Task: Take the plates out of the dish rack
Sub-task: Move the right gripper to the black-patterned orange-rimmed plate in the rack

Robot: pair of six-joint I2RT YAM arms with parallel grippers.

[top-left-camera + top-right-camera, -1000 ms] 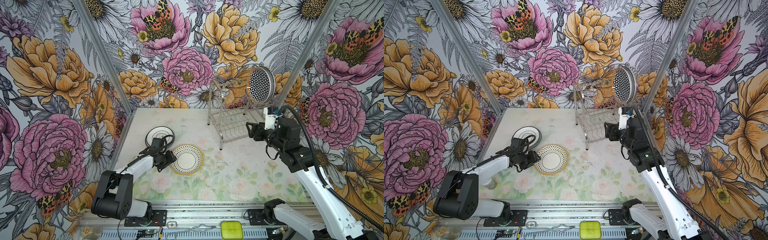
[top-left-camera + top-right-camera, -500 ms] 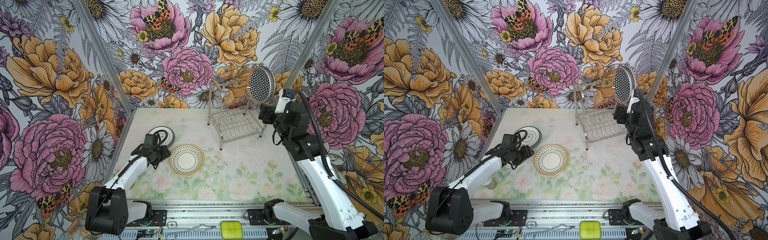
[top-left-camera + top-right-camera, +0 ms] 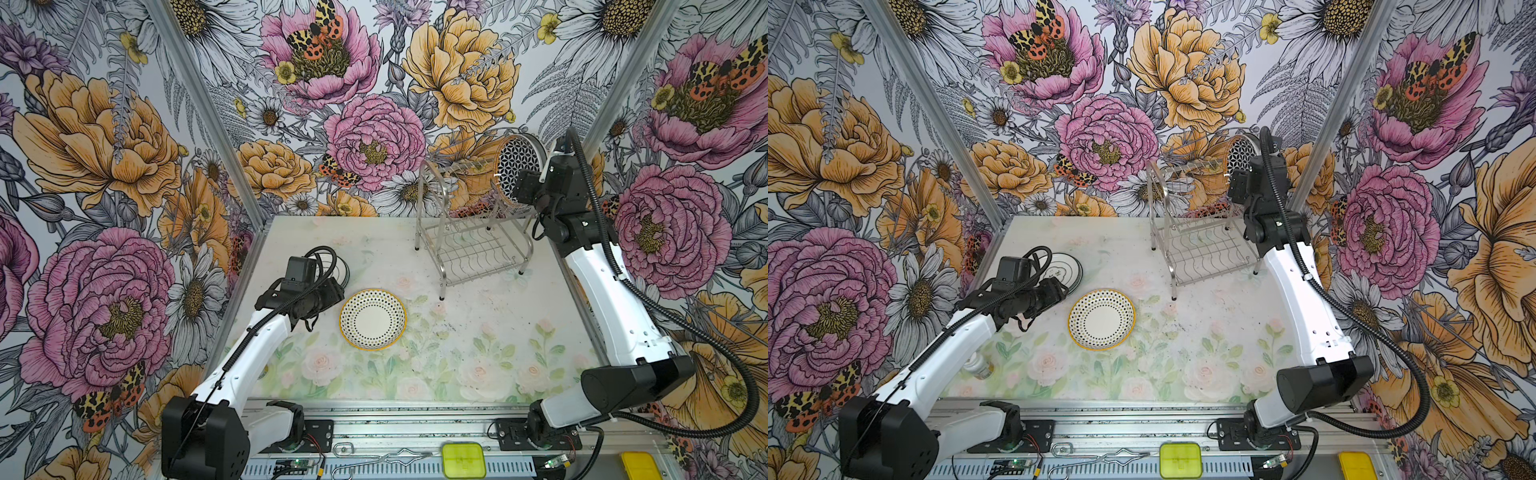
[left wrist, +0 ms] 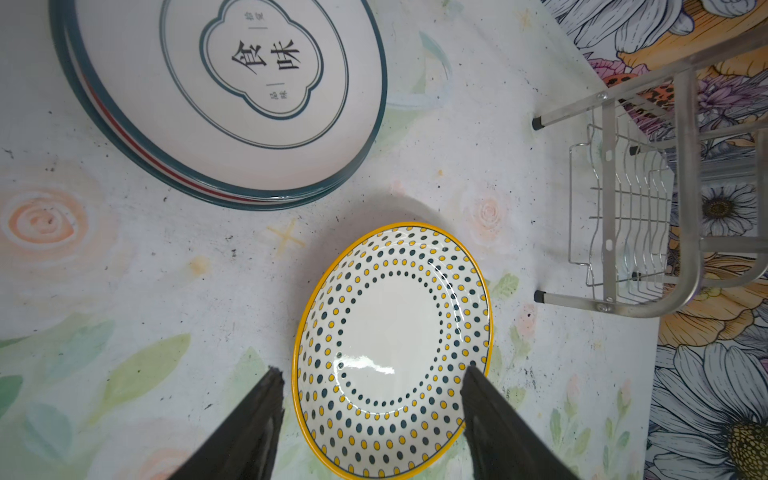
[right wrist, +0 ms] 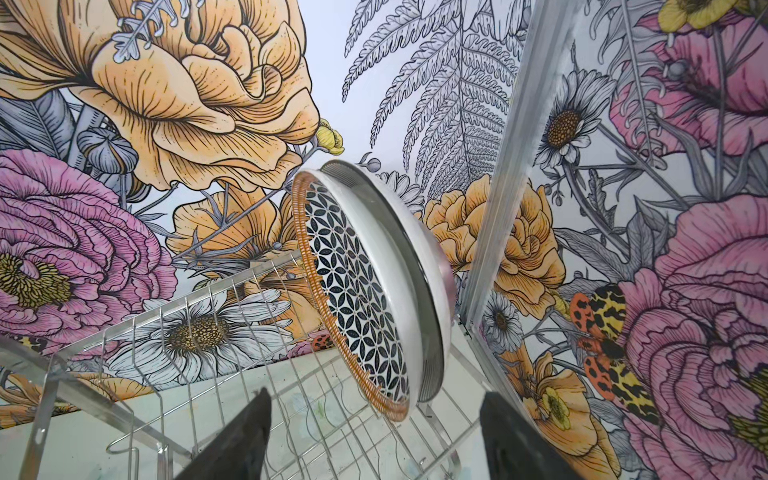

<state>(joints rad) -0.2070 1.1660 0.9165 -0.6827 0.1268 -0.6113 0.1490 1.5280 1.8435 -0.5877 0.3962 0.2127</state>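
Lattice plate (image 5: 357, 291) upright in dish rack (image 4: 688, 187): glazed, likely slick, breakable; pinch its rim. Right pincer (image 5: 376, 392) wide open, empty; left pincer (image 4: 372, 369) part open, empty.

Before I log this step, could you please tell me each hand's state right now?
Left hand: open, holding nothing, beside the dotted plate.
Right hand: open, holding nothing, facing the lattice plate.
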